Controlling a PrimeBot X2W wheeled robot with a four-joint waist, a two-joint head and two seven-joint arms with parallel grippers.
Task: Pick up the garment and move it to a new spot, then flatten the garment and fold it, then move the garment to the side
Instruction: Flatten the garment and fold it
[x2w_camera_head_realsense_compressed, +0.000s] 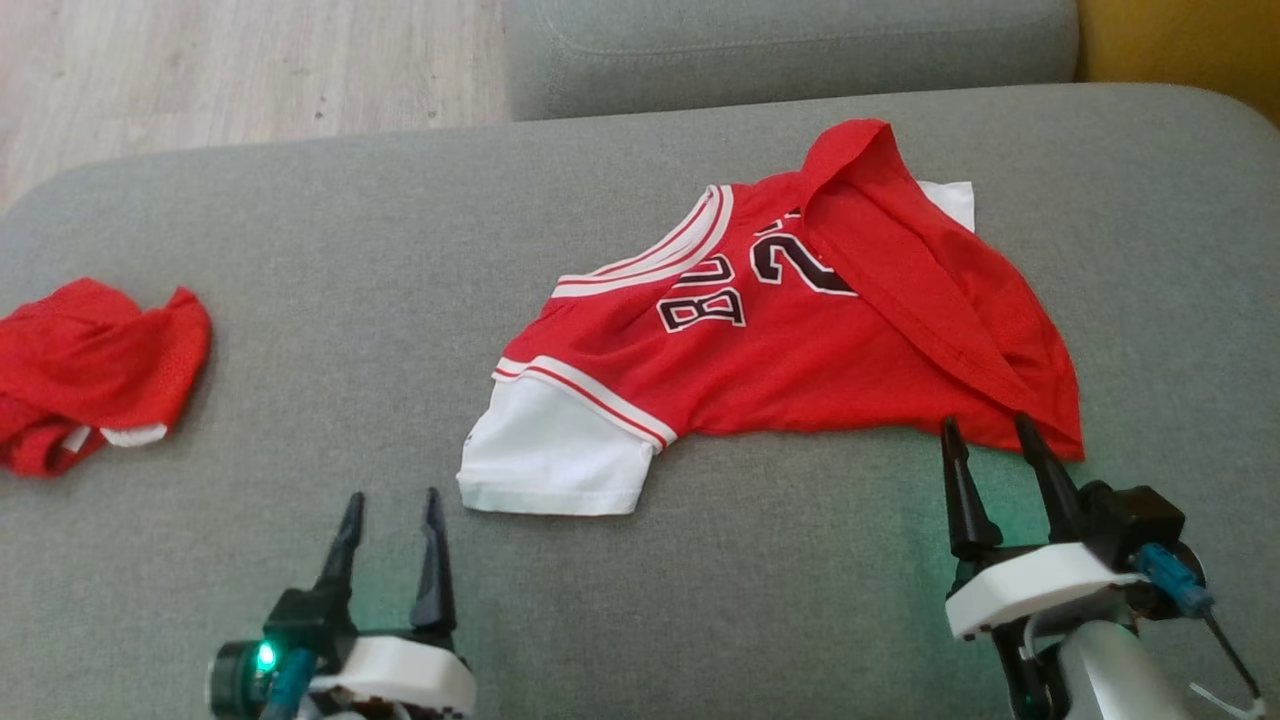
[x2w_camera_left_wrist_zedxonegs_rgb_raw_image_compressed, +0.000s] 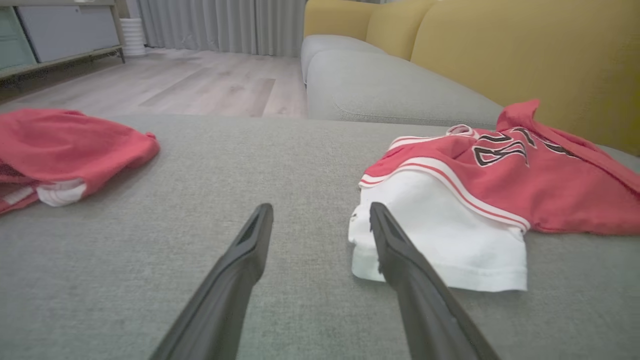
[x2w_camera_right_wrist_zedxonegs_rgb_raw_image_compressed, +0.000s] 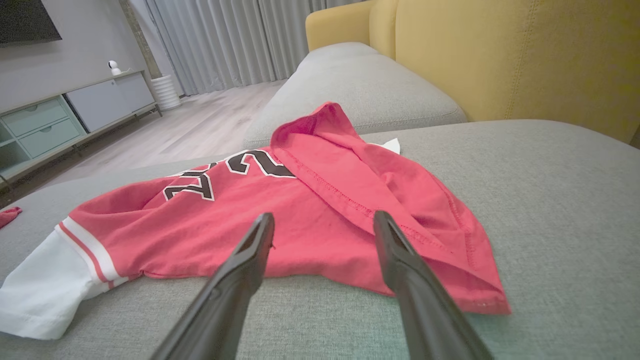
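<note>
A red basketball jersey (x2w_camera_head_realsense_compressed: 800, 350) with black, white-edged lettering lies spread on the grey sofa cushion (x2w_camera_head_realsense_compressed: 350, 250), right of its middle. One white sleeve (x2w_camera_head_realsense_compressed: 550, 460), trimmed with red and white stripes, lies flat towards the near edge. Along the jersey's right side a wide red flap (x2w_camera_head_realsense_compressed: 900, 270) is folded over the front, covering part of the number and peaking upward at its far end.

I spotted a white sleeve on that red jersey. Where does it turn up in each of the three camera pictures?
Head view: the white sleeve lies low, just left of centre.
Left wrist view: the sleeve sits right of centre, in the lower half.
Right wrist view: the sleeve is in the bottom left corner.
Shared landmark: the black lettering on the red jersey.
</note>
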